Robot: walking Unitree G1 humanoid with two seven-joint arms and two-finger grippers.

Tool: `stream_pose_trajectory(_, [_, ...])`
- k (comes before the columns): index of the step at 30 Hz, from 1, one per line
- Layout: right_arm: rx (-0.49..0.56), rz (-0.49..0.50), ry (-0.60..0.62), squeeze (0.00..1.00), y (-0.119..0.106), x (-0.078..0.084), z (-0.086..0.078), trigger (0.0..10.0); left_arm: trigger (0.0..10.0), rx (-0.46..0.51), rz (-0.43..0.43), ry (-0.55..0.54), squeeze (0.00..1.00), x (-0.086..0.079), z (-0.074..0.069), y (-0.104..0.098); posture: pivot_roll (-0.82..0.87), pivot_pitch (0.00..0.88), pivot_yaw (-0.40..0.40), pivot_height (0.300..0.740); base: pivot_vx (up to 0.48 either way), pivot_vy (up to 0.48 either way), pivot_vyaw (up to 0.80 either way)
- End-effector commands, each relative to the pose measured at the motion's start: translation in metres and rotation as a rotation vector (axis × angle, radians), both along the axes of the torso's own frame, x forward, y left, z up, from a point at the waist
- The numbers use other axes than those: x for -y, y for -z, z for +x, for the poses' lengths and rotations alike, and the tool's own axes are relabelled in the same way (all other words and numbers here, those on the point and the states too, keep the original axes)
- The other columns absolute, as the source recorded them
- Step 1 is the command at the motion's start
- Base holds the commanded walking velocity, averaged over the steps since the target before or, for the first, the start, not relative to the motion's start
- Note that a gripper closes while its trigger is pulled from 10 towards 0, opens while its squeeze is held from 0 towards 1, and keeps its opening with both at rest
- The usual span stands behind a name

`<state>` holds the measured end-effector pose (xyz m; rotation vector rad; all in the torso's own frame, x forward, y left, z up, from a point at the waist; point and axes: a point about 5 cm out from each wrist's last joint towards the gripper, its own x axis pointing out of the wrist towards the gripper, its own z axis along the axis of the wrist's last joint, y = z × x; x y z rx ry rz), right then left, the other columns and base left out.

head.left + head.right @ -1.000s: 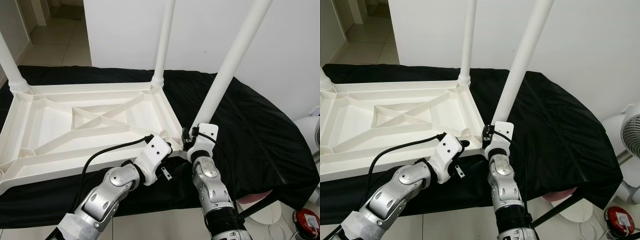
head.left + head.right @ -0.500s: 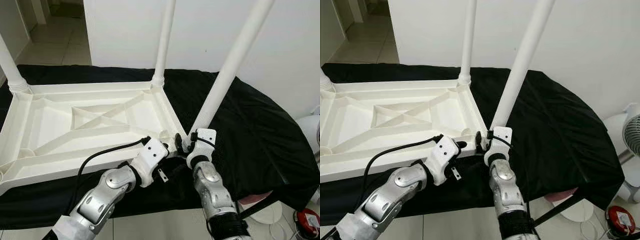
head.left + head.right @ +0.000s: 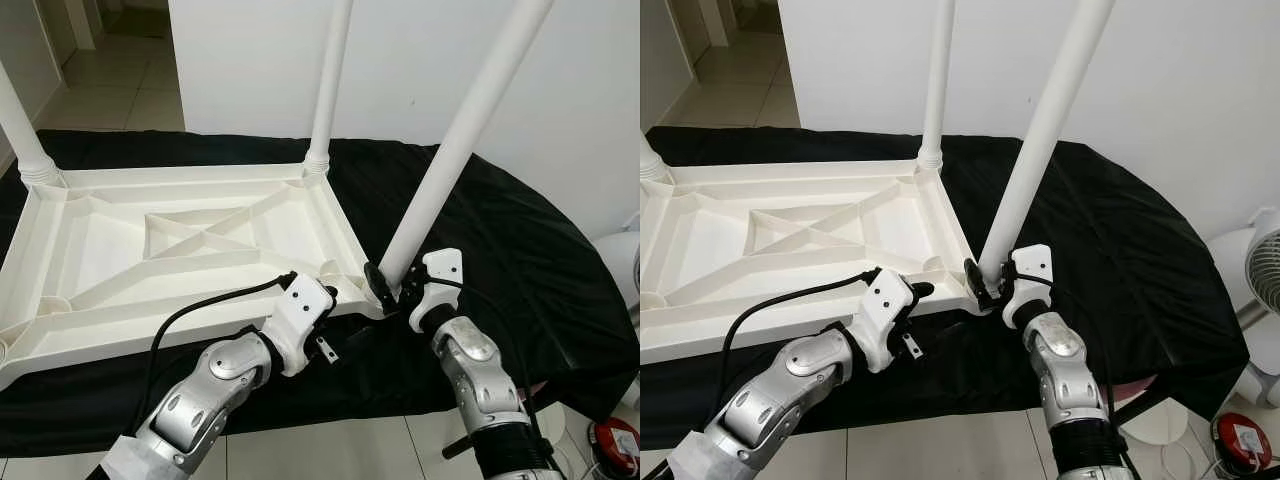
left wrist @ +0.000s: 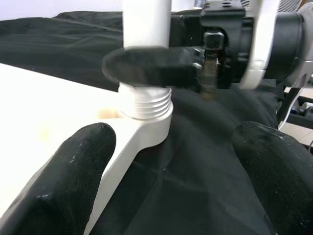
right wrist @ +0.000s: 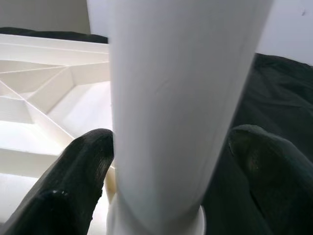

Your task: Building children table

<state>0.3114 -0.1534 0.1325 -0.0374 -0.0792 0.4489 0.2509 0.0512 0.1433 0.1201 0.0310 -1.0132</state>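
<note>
Over on the left, the upturned tabletop [image 3: 180,250] lies flat on the black-draped bench [image 3: 520,250], ribs up. One leg [image 3: 22,130] stands in the far-left corner at about ten o'clock, a second leg [image 3: 330,85] rises from the far-right corner at twelve. Both look seated and upright.

Now the left gripper [image 3: 345,290] comes in at the tabletop's near-right corner, fingers [image 4: 68,181] spread apart, one over the white edge and the other over the black cloth, holding nothing. It looks to be there to brace the corner.

And here's the action: the third leg [image 3: 450,160] stands about upright, foot down at the threaded socket [image 4: 145,103] on that near corner. The right gripper [image 3: 393,283] is round the leg just above the socket, black fingers [image 5: 73,181] either side; from where I stand it looks open, and there's a sliver of gap on one side in the wrist view.

The worry is any tilt. If the leg is turned while leaning, I'd expect the threads to cross and jam, or the foot to pop out of the socket. A low grip on a long leg gives little leverage, so the top could swing and drag the light tabletop across the slippery cloth toward the edge. The left gripper isn't pinning anything down, so little would stop that slide.
</note>
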Motion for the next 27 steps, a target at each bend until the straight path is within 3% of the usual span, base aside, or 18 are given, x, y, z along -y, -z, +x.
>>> stream_pose_trajectory(1, [-0.010,-0.011,-0.080,0.00,0.001,0.003,0.002,10.0,10.0,-0.017,0.009,0.142,0.00,0.003,-0.006,-0.001,0.01,0.000,-0.100,0.740,0.000,0.000,0.00])
stream_pose_trajectory(7, [-0.018,-0.033,-0.144,0.00,0.002,0.005,0.003,10.0,10.0,-0.014,0.009,0.140,0.00,0.003,-0.005,-0.003,0.01,0.000,-0.099,0.740,0.000,0.000,0.00])
stream_pose_trajectory(10, [-0.066,-0.117,-0.258,0.00,0.009,0.008,0.010,10.0,10.0,-0.013,0.012,0.132,0.00,0.000,-0.003,-0.006,0.02,0.000,-0.093,0.740,0.000,0.000,0.00])
stream_pose_trajectory(12, [-0.068,-0.119,-0.263,0.00,0.010,0.009,0.011,10.0,10.0,-0.014,0.012,0.132,0.00,0.000,-0.003,-0.007,0.02,0.000,-0.093,0.740,0.000,0.000,0.00])
stream_pose_trajectory(13, [-0.077,-0.123,-0.274,0.00,0.012,0.009,0.012,6.2,10.0,-0.013,0.012,0.133,0.00,0.000,-0.004,-0.007,0.02,0.000,-0.093,0.740,0.000,0.000,0.00])
stream_pose_trajectory(14, [-0.077,-0.123,-0.274,0.00,0.012,0.009,0.012,6.2,10.0,-0.013,0.012,0.133,0.00,0.000,-0.004,-0.007,0.02,0.000,-0.093,0.740,0.000,0.000,0.00])
stream_pose_trajectory(15, [-0.089,-0.122,-0.279,0.00,0.015,0.008,0.014,3.2,10.0,-0.013,0.012,0.132,0.00,0.000,-0.003,-0.008,0.03,0.000,-0.099,0.740,0.000,0.000,0.00])
stream_pose_trajectory(16, [-0.089,-0.122,-0.279,0.00,0.015,0.008,0.014,3.2,10.0,-0.013,0.012,0.132,0.00,0.000,-0.003,-0.008,0.03,0.000,-0.099,0.740,0.000,0.000,0.00])
stream_pose_trajectory(17, [-0.101,-0.120,-0.289,0.00,0.017,0.007,0.016,0.5,10.0,-0.013,0.011,0.130,0.00,-0.001,-0.004,-0.008,0.03,0.000,-0.101,0.740,0.000,0.000,0.00])
stream_pose_trajectory(19, [-0.109,-0.119,-0.295,0.00,0.019,0.007,0.017,0.5,10.0,-0.013,0.011,0.128,0.00,-0.002,-0.004,-0.008,0.03,0.000,-0.101,0.740,0.000,0.000,0.00])
stream_pose_trajectory(20, [-0.116,-0.115,-0.311,0.00,0.020,0.006,0.018,0.0,10.0,-0.016,0.010,0.125,0.00,-0.001,-0.004,-0.008,0.03,0.000,-0.103,0.740,0.000,0.000,0.00])
stream_pose_trajectory(27, [-0.136,-0.108,-0.329,0.00,0.026,0.005,0.018,0.0,10.0,-0.019,0.001,0.125,0.00,0.002,-0.005,-0.009,0.04,0.000,-0.105,0.740,0.000,0.000,0.00])
